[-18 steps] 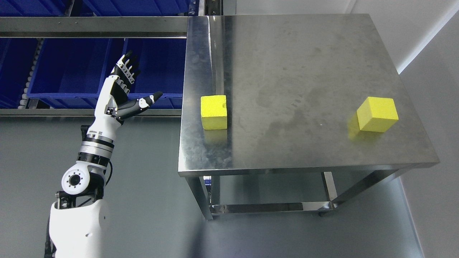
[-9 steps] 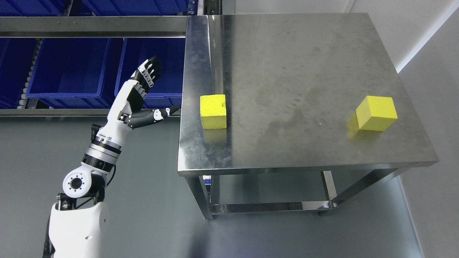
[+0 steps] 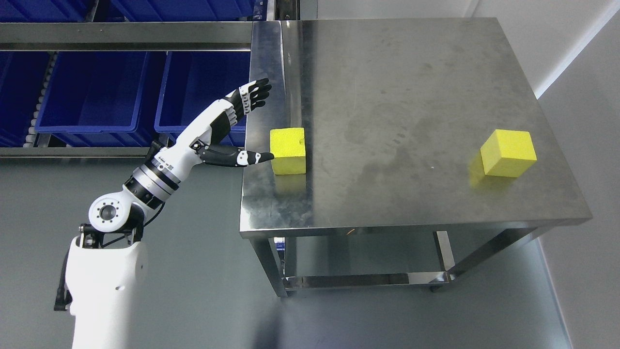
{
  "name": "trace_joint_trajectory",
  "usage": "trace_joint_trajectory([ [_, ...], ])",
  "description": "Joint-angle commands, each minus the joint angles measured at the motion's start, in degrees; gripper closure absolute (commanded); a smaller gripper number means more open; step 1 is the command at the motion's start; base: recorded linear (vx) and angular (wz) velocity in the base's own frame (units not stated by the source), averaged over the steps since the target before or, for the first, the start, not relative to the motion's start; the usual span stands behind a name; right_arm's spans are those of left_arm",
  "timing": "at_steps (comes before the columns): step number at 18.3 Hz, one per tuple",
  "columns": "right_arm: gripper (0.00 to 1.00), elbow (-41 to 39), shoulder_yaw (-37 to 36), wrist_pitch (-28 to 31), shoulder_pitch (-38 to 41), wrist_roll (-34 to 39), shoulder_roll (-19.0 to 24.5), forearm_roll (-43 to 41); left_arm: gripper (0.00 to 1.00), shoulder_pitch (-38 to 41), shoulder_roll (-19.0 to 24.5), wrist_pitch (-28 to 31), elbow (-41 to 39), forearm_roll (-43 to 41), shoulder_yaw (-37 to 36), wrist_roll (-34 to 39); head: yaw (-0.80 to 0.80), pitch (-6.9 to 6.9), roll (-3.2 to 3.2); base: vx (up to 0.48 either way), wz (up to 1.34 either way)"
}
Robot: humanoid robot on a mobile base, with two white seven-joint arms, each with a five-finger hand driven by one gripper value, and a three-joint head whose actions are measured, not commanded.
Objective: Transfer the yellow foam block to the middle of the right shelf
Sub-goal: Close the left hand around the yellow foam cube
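Observation:
Two yellow foam blocks lie on a steel table point(image 3: 387, 82). One block point(image 3: 288, 150) sits near the table's left edge; the other block point(image 3: 508, 153) sits near the right edge. My left hand point(image 3: 261, 123) is open at the table's left edge, just left of the nearer block. Its fingers point(image 3: 254, 93) reach over the edge above the block, and the thumb tip point(image 3: 264, 156) is at the block's left face; contact cannot be made out. The hand holds nothing. My right arm is out of sight.
Blue bins point(image 3: 92, 92) sit on a steel rack point(image 3: 126, 35) to the left of the table, behind my arm. A white wall point(image 3: 581, 121) runs along the right side. Grey floor point(image 3: 203, 291) lies below.
My left arm has swung rightwards, from in front of the blue bins to the table's left edge beside the nearer block. Both blocks stay put.

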Motion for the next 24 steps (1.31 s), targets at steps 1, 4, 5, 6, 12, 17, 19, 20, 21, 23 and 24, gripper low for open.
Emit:
trace_joint_trajectory([
  [1,0.00,-1.00,0.00,0.00,-0.09,0.04,-1.00,0.00,0.00,-4.58,2.61,0.49,10.51,-3.72,-11.92,-0.33,0.00,0.00,0.00,0.000,0.00],
  [4,0.00,-1.00,0.00,0.00,-0.09,0.04,-1.00,0.00,0.00,-4.76,1.47,0.49,14.01,-5.04,-14.13,-0.33,0.00,0.00,0.00,0.000,0.00],
  [5,0.00,-1.00,0.00,0.00,-0.09,0.04,-1.00,0.00,0.00,-5.46,1.03,0.41,15.25,-6.09,-14.21,-0.33,0.00,0.00,0.00,0.000,0.00],
  [6,0.00,-1.00,0.00,0.00,-0.09,0.04,-1.00,0.00,0.00,-6.07,0.59,0.40,16.31,-7.14,-14.21,-0.33,0.00,0.00,0.00,0.000,0.00],
  [12,0.00,-1.00,0.00,0.00,-0.09,0.04,-1.00,0.00,0.02,-8.36,-1.96,0.32,21.15,-11.46,-14.30,-0.50,0.00,0.00,0.00,0.000,0.00],
  [17,0.00,-1.00,0.00,0.00,-0.09,0.04,-1.00,0.00,0.34,-8.54,-3.72,-2.75,21.68,-11.29,-10.63,-1.21,0.00,0.00,0.00,0.000,0.01],
  [19,0.00,-1.00,0.00,0.00,-0.09,0.04,-1.00,0.00,0.50,-8.45,-5.27,-5.91,21.68,-11.11,-7.46,-1.47,0.00,0.00,0.00,-0.001,0.05],
  [20,0.00,-1.00,0.00,0.00,-0.09,0.04,-1.00,0.00,0.54,-8.54,-5.27,-6.79,21.59,-11.02,-6.23,-1.47,0.00,0.00,0.00,0.000,0.06],
  [21,0.00,-1.00,0.00,0.00,-0.09,0.04,-1.00,0.00,0.56,-8.54,-5.27,-7.41,21.42,-10.85,-5.26,-1.47,0.00,0.00,0.00,0.000,0.06],
  [23,0.00,-1.00,0.00,0.00,-0.09,0.04,-1.00,0.00,0.60,-8.98,-5.27,-9.78,20.19,-9.54,-2.97,-1.38,0.00,0.00,0.00,0.004,0.04],
  [24,0.00,-1.00,0.00,0.00,-0.09,0.04,-1.00,0.00,0.60,-10.28,-5.27,-11.18,18.70,-7.00,-2.44,-0.69,0.00,0.00,0.00,0.007,0.02],
])
